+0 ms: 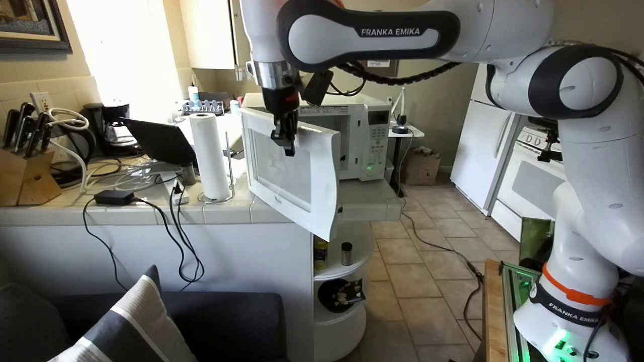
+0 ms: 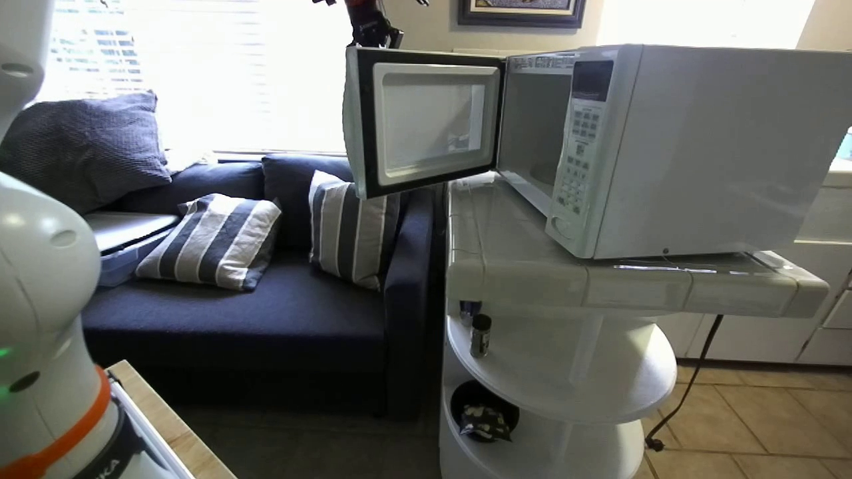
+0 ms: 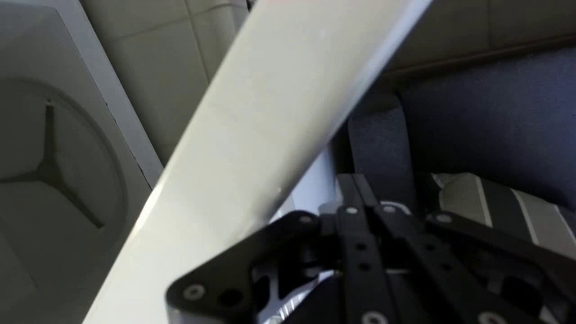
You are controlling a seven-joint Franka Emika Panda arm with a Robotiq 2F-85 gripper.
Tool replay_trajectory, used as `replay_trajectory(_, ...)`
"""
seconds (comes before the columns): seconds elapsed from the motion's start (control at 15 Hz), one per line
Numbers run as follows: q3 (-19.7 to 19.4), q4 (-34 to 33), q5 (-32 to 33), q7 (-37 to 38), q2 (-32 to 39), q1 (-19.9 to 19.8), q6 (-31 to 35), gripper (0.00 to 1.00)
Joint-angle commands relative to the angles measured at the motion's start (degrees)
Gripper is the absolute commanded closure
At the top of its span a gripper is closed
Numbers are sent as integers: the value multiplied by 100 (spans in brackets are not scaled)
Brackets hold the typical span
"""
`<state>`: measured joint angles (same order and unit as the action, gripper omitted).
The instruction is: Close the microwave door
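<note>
Zero gap in the gripper (image 1: 289, 149), nothing held. Tips sit below the top edge, on the outer-face side of the microwave door (image 1: 293, 175); can't tell if they touch it. Door's swung well out, free edge past the tiled countertop (image 2: 502, 233); microwave body (image 2: 699, 153) sits on that. I'd push near the free edge, follow the swing arc, keep tips low so they don't ride over. Firm finish, no jab: body might slide.
</note>
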<state>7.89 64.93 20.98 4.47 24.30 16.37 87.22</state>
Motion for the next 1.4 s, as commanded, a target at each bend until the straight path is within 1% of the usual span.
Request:
replay_trajectory(0.0,-184,1239,156,617,-680,-119,177,100)
replay_trajectory(0.2,-349,1917,202,1147,-1030,-227,255,100)
replay_trajectory(0.33,-487,2419,248,1488,-1286,-345,509,100)
replay_trajectory(0.4,-508,2633,311,1690,-1388,-416,686,100)
replay_trajectory(0.53,-628,3167,539,2136,-1633,-562,1267,100)
replay_trajectory(0.73,-797,3774,847,2883,-1856,-792,1919,100)
replay_trajectory(0.93,-914,4211,1029,3570,-1985,-999,2399,100)
replay_trajectory(1.2,-1059,4532,1336,4376,-2107,-1265,2756,100)
replay_trajectory(1.33,-1129,4651,1589,4728,-2177,-1398,3018,100)
